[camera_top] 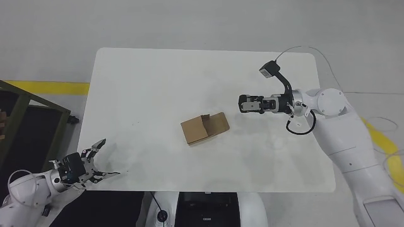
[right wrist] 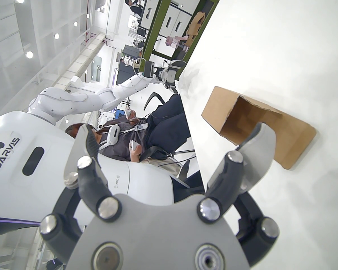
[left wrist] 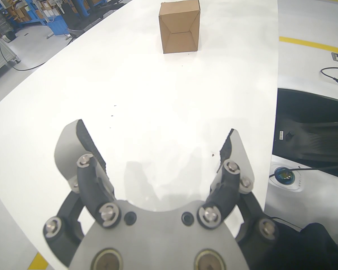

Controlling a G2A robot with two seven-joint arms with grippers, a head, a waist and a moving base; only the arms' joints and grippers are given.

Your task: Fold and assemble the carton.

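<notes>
Carton [camera_top: 204, 128]: plain brown cardboard, lying on its side near the middle of the white bench [camera_top: 158, 75]. The end facing the right pincer [camera_top: 242, 104] is open, with the hollow inside exposed and one edge ragged. The opposite end, facing the left pincer [camera_top: 105, 160], shows diagonal fold lines meeting at a central seam.

Right pincer: released, empty, hanging well above the bench near the carton's open end and apart from it.

Left pincer: released, empty, at the bench's near left corner, well apart from the carton.
</notes>
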